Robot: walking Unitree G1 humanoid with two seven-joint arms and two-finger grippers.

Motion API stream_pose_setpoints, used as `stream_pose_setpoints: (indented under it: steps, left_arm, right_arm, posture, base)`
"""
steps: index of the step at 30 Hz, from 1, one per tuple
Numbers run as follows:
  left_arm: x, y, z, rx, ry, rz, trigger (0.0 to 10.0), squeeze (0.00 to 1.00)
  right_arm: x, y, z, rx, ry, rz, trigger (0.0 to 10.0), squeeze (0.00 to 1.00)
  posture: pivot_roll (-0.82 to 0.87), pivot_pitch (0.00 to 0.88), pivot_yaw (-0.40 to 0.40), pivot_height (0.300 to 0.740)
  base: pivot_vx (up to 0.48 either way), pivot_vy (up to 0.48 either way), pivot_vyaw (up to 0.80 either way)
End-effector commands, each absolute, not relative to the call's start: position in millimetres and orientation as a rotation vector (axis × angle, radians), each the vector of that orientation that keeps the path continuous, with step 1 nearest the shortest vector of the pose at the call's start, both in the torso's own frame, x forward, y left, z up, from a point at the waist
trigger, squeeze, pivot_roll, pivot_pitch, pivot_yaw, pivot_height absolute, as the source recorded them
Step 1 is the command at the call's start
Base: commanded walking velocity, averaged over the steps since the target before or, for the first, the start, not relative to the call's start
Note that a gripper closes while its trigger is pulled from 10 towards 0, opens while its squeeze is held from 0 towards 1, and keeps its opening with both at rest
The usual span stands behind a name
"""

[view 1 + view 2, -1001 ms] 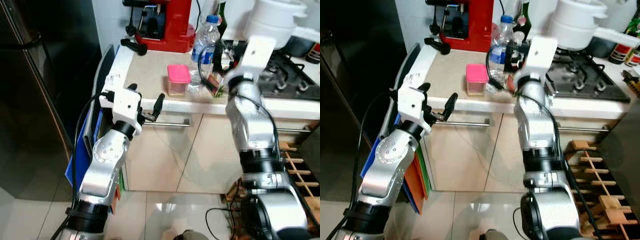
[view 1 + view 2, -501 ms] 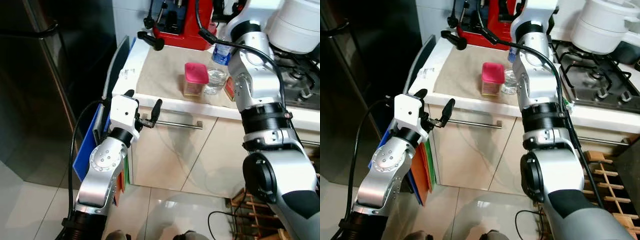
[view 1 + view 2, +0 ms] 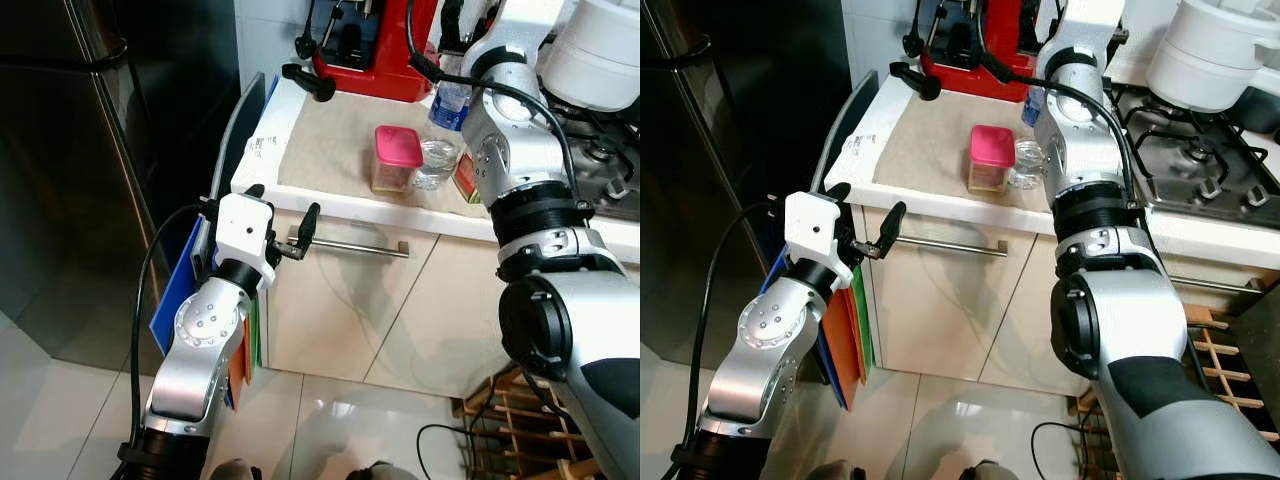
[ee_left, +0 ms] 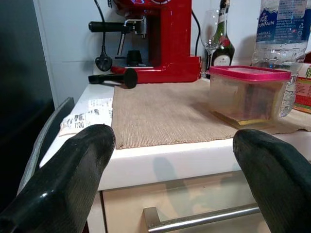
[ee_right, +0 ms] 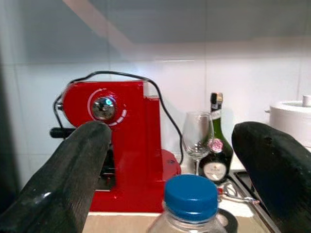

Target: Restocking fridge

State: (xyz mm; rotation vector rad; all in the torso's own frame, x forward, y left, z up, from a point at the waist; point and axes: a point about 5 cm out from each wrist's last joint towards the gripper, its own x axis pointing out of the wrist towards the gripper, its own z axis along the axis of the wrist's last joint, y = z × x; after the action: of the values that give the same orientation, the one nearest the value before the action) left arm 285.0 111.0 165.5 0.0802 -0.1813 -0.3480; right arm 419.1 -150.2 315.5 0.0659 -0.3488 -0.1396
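A white tabletop [image 3: 300, 185] with a beige woven mat [image 3: 330, 140] is seen beside a dark fridge [image 3: 90, 150], which stands at about 9 o'clock in the head views. On the mat a clear container with a pink lid [image 3: 397, 160] is placed, and just beside it, at 3 o'clock of it, a water bottle with a blue cap [image 3: 440, 150] stands upright. A red coffee machine [image 3: 385, 45] is found at the back, at 12 o'clock, and a wine glass [image 5: 197, 133] and a dark bottle [image 5: 214, 160] are seen next to it in the right wrist view.

The left gripper [image 3: 283, 222] is held in front of the cupboard, slightly above the height of the tabletop edge and close to the metal drawer handle [image 3: 350, 247]. Its jaws are spread wide and nothing is held between them.

The right gripper [image 5: 170, 165] is raised above the water bottle, at 1 o'clock of the pink-lidded container. Its jaws are also wide apart, with the blue cap seen between and below them, not touched.

A white pot [image 3: 1215, 55] is standing on the gas stove [image 3: 1200, 170] at 2 o'clock.
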Motion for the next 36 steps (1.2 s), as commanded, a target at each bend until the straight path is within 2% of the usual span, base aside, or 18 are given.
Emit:
stream_pose_setpoints:
  steps: [1,11,12,13,28,36]
  left_arm:
    - [283.1,107.6,170.1,0.082,-0.194,-0.363,10.0,0.00]
    - [281.7,108.4,170.3,0.083,-0.191,-0.355,10.0,0.00]
    - [281.6,109.2,170.2,0.084,-0.190,-0.352,10.0,0.00]
    - [281.8,110.2,170.1,0.085,-0.187,-0.348,10.0,0.00]
    - [282.4,114.1,170.2,0.073,-0.166,-0.336,10.0,0.00]
    - [283.5,112.3,170.2,0.071,-0.163,-0.339,10.0,0.00]
  right_arm:
    - [420.6,-158.7,323.3,0.091,-0.339,-0.169,10.0,0.00]
    - [423.6,-161.3,321.4,0.131,-0.300,-0.182,10.0,0.00]
    - [424.3,-161.0,319.4,0.145,-0.289,-0.181,3.2,0.00]
    - [424.9,-160.3,316.8,0.160,-0.274,-0.177,0.0,0.00]
    - [428.1,-157.4,303.1,0.235,-0.190,-0.147,0.0,0.00]
    - [426.7,-153.3,312.1,0.177,-0.261,-0.123,0.0,0.00]
  posture:
    - [0.10,0.000,-0.083,0.710]
    - [0.11,0.000,-0.092,0.710]
    - [0.11,0.000,-0.092,0.710]
    - [0.11,0.000,-0.091,0.710]
    - [0.11,0.009,-0.087,0.710]
    - [0.11,0.007,-0.092,0.710]
  base:
    - [0.000,0.000,0.00]
    - [0.000,0.000,0.00]
    - [0.000,0.000,0.00]
    - [0.000,0.000,0.00]
    - [0.000,0.000,0.00]
    - [0.000,0.000,0.00]
